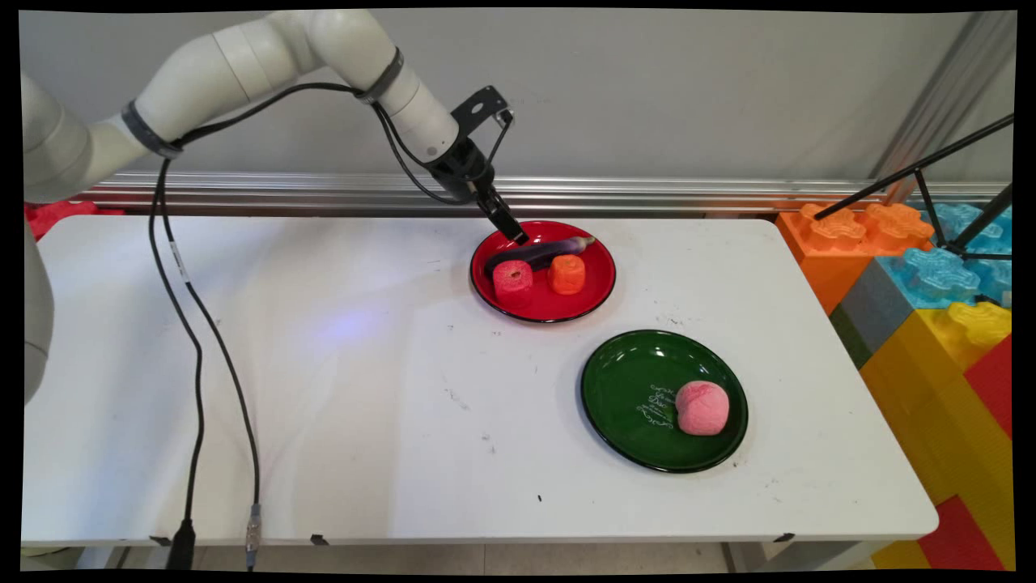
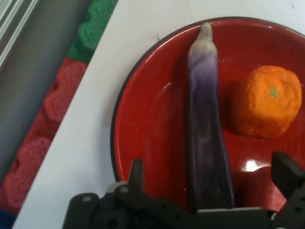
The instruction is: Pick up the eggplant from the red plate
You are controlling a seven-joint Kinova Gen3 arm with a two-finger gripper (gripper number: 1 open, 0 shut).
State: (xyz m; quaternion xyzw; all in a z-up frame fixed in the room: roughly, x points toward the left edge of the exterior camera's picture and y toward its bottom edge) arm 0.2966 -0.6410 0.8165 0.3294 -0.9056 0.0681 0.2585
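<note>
black claw [image 2: 209,183] hung low over the red plate [image 1: 595,298], its two fingers [image 2: 136,174] spread wide on either side of the purple eggplant [image 2: 206,143], not pinching it. the eggplant lay across the plate's far half, beside an orange fruit [image 2: 267,101] and a red fruit [image 1: 513,278]. nearby, a green plate [image 1: 623,389] carried a pink peach [image 1: 701,407].
</note>
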